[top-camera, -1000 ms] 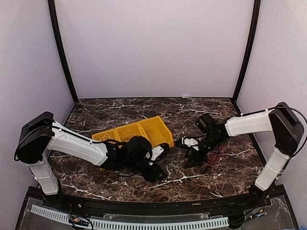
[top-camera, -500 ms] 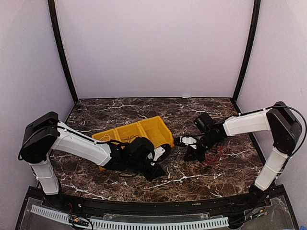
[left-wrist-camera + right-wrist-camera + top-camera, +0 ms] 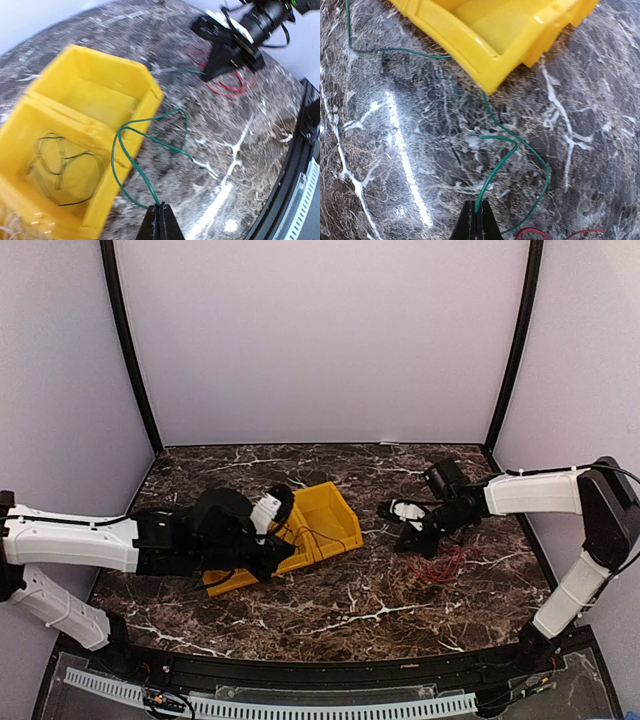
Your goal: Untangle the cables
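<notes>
In the top view the left arm lies low, stretched in from the left edge toward the centre, its wrist over the near end of the yellow bin (image 3: 338, 517). The right arm rises at the lower right, bends at the right edge and reaches left, wrist tipped down to the table (image 3: 350, 612) just right of the bin. In its own view the left gripper (image 3: 158, 220) sits at bottom centre, fingers pressed together on one end of a green wire (image 3: 495, 172). The right gripper (image 3: 476, 222), also at bottom centre of its view, is pinched on another part of that wire. Between them the wire loops over the marble beside the bin's corner. A red wire (image 3: 440, 565) lies in a loose heap just right of the right gripper. From above the green wire is barely visible, and both sets of fingertips are lost in the dark. The left wrist view is blurred: a dark coil (image 3: 60, 165) lies in one compartment, its colour unclear.
</notes>
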Action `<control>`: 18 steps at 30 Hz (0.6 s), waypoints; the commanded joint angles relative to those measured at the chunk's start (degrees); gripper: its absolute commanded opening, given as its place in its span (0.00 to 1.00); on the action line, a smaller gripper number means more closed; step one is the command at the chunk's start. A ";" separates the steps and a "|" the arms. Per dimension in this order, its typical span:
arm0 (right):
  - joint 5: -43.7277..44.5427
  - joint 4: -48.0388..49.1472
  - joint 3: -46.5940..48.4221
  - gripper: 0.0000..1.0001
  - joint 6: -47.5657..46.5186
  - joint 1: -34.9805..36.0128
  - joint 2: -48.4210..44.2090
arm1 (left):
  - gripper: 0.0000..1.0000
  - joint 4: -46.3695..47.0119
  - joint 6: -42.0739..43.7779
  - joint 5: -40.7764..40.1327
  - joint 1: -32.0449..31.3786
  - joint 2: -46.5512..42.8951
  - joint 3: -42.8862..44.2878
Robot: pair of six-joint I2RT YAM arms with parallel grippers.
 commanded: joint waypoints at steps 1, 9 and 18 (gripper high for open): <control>-0.49 1.85 0.39 0.00 1.86 -3.41 -2.19 | 0.00 -11.29 -0.35 -10.85 5.11 -14.55 -3.42; 3.35 3.19 0.45 0.00 3.33 -4.89 -1.71 | 0.00 -24.08 -0.57 -27.91 11.32 -30.58 -1.61; 5.94 3.76 0.31 0.00 3.91 -5.01 -1.19 | 0.00 -28.70 3.00 -37.80 13.08 -35.37 6.59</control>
